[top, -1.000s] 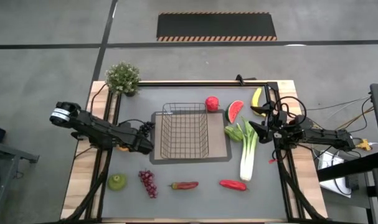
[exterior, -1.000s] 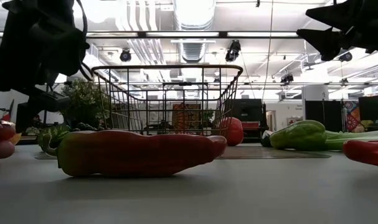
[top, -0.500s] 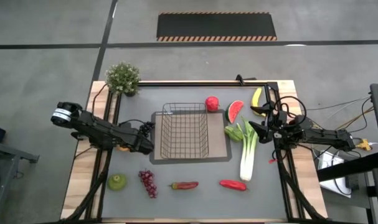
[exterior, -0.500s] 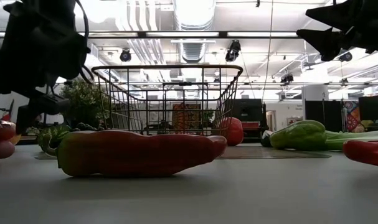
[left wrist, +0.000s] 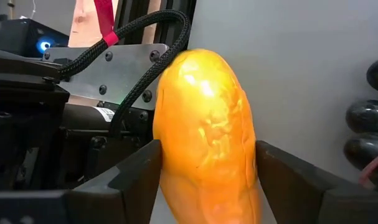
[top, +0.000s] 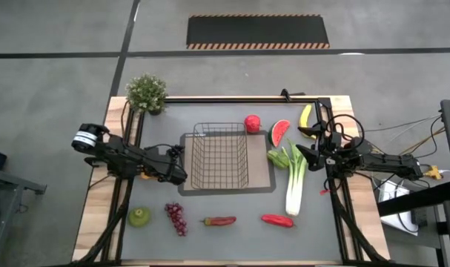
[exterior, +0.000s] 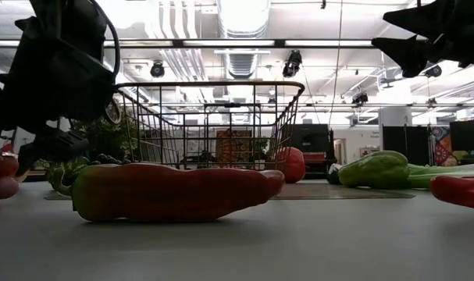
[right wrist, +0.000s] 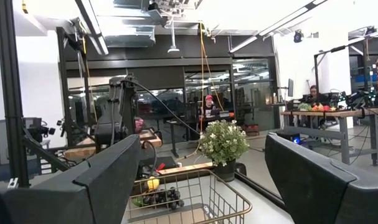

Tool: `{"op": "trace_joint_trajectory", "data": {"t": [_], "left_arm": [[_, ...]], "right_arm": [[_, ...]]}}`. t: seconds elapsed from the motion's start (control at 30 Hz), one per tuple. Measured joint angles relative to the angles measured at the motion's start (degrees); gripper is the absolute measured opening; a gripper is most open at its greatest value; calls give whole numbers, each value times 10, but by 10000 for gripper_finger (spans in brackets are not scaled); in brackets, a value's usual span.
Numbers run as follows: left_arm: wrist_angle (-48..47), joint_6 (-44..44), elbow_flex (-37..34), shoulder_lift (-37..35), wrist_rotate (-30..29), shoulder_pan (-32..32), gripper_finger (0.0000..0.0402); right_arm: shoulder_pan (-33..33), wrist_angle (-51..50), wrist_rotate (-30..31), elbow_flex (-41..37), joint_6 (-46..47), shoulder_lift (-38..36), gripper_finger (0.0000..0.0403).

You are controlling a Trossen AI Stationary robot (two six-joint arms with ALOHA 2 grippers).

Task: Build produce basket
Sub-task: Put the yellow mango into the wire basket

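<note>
The dark wire basket (top: 220, 157) stands on the grey mat (top: 265, 182) at the table's middle. My left gripper (top: 171, 167) is just left of the basket, shut on an orange piece (left wrist: 207, 149). My right gripper (top: 302, 152) is open and empty above the leek (top: 295, 178), and it looks level across the table (right wrist: 202, 149). A red apple (top: 252, 124), watermelon slice (top: 281, 133) and banana (top: 306, 119) lie at the far right. A pear (top: 140, 216), grapes (top: 176, 216) and two red peppers (top: 219, 220) (top: 277, 219) lie along the near side. My left gripper pinches the orange piece by its two long sides (left wrist: 167, 155) between its two fingers. The piece lies along the fingers and sticks out past their ends. It is resting on the grey table surface.
A potted plant (top: 146, 92) stands at the far left corner. A green vegetable (top: 279, 157) lies beside the leek's top. In the low view a red pepper (exterior: 166, 193) lies in front of the basket (exterior: 209, 125).
My left gripper has moved a little toward the table's right edge, closer to the basket, with the orange piece still between its fingers. In the low view the arm has also come lower.
</note>
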Motion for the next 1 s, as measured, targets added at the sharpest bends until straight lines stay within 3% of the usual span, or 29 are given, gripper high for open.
{"op": "trace_joint_trajectory", "data": {"t": [0.17, 0.37, 0.57, 0.8, 1.0], "left_arm": [[0, 0, 0, -3, 4, 0, 184], [-9, -1, 10, -4, 9, 0, 178], [-135, 20, 84, -4, -3, 0, 177], [-150, 143, 192, -34, -106, 0, 177], [-147, 301, 293, -46, -146, 0, 176]], "right_arm": [[0, 0, 0, 0, 1, 0, 325], [0, 0, 0, 0, 6, 0, 325], [0, 0, 0, 0, 5, 0, 325], [0, 0, 0, 0, 4, 0, 325], [0, -5, 0, 0, 4, 0, 325]]}}
